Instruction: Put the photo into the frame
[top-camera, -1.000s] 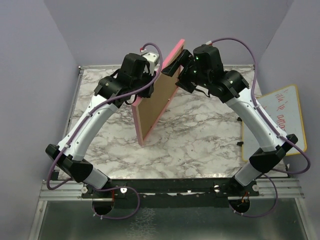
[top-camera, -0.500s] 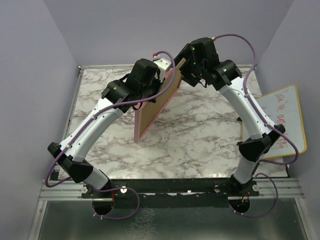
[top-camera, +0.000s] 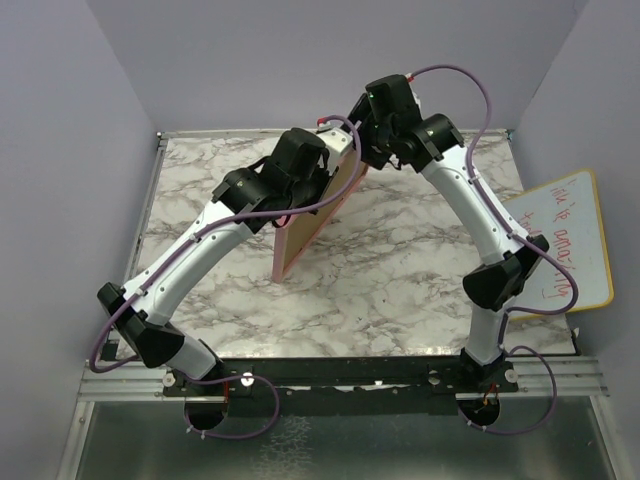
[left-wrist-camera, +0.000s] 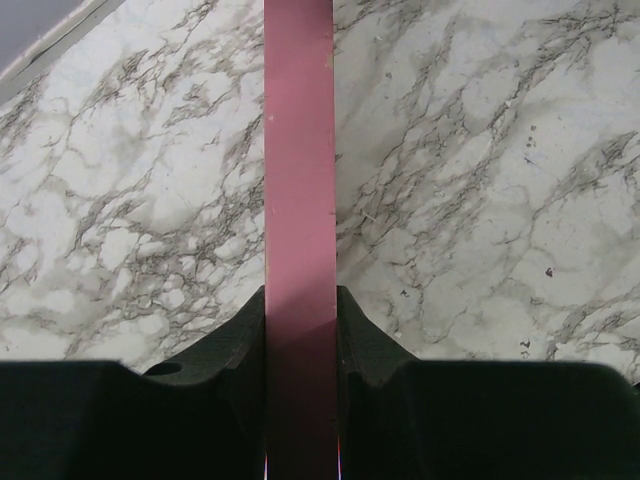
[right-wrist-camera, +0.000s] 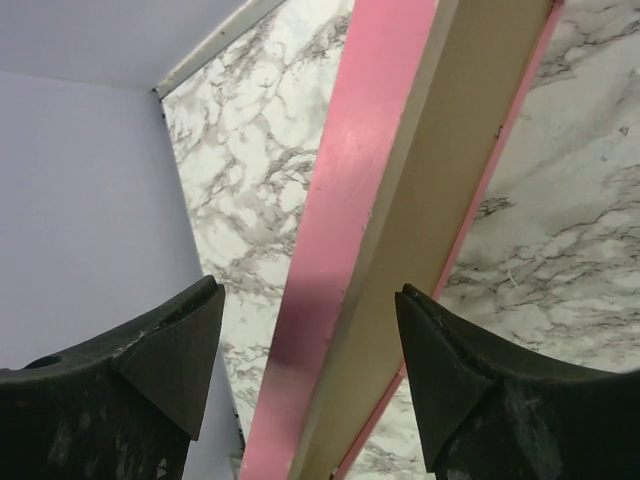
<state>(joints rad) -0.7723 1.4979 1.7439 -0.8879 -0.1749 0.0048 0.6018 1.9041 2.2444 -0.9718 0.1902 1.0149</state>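
The frame (top-camera: 308, 226) stands on edge on the marble table, its brown back facing right and its pink rim to the left. My left gripper (top-camera: 330, 178) is shut on the frame's pink edge (left-wrist-camera: 298, 150), and both fingers (left-wrist-camera: 236, 340) press against it. My right gripper (top-camera: 358, 140) hovers at the frame's far top corner. It is open, its jaws straddling the pink rim and tan back (right-wrist-camera: 440, 180) with gaps on both sides. The photo is out of view.
A wood-edged whiteboard (top-camera: 565, 235) with red writing lies at the table's right edge. Purple walls close in the back and both sides. The marble tabletop (top-camera: 420, 270) stretches in front of the frame.
My left arm has carried the frame right, and its top corner sits lower. My right gripper has shifted left and back, and its jaws have narrowed a little.
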